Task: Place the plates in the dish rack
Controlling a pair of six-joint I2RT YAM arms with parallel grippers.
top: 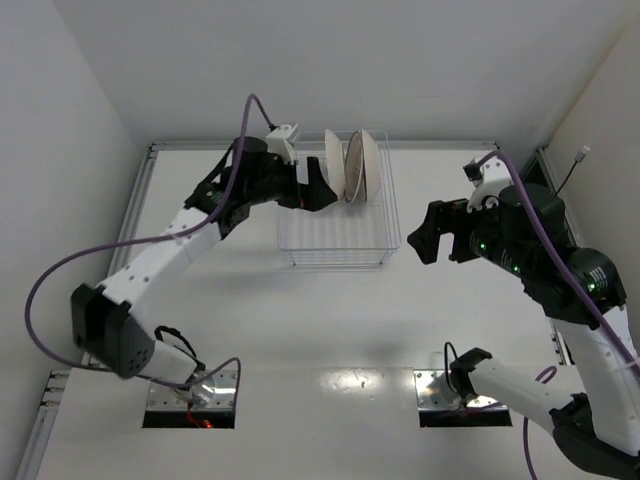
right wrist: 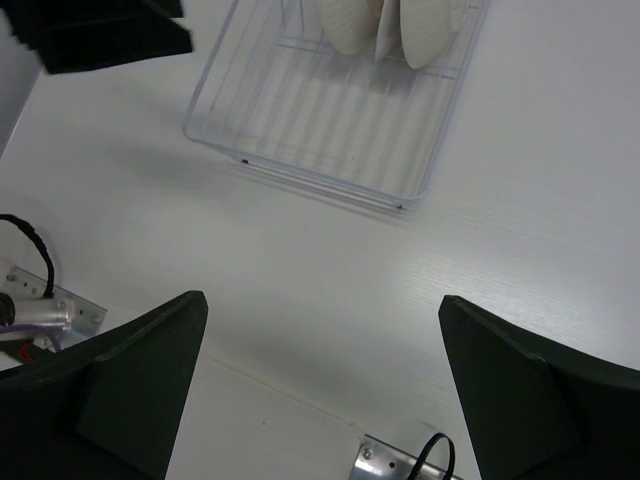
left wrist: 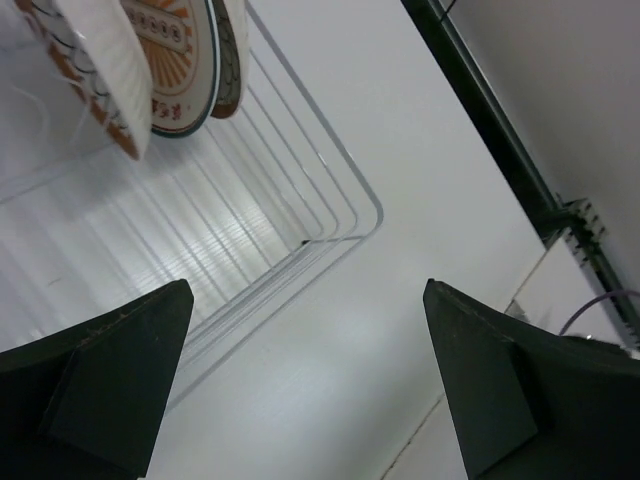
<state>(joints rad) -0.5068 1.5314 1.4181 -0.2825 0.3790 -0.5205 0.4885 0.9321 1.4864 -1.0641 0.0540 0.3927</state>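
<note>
The white wire dish rack (top: 338, 238) stands at the table's far middle. Three plates stand upright on edge at its far end: a cream-backed plate (top: 334, 163), a brown-rimmed plate (top: 354, 168) and another (top: 371, 159). My left gripper (top: 318, 190) is open and empty, just left of the plates at the rack's left wall. My right gripper (top: 426, 243) is open and empty, right of the rack. The left wrist view shows a brown-rimmed plate (left wrist: 100, 70), the orange-motif plate (left wrist: 172, 60), the rack's bars (left wrist: 330, 185) and the open gripper (left wrist: 308, 290). The right wrist view shows the rack (right wrist: 300, 120), plates (right wrist: 425, 30) and the open gripper (right wrist: 322, 300).
Two metal-framed cut-outs (top: 190, 398) (top: 452, 392) lie at the near table edge with cables. Purple cables loop along both arms. White walls close in the back and sides. A black rail (left wrist: 490, 120) runs along the table's edge.
</note>
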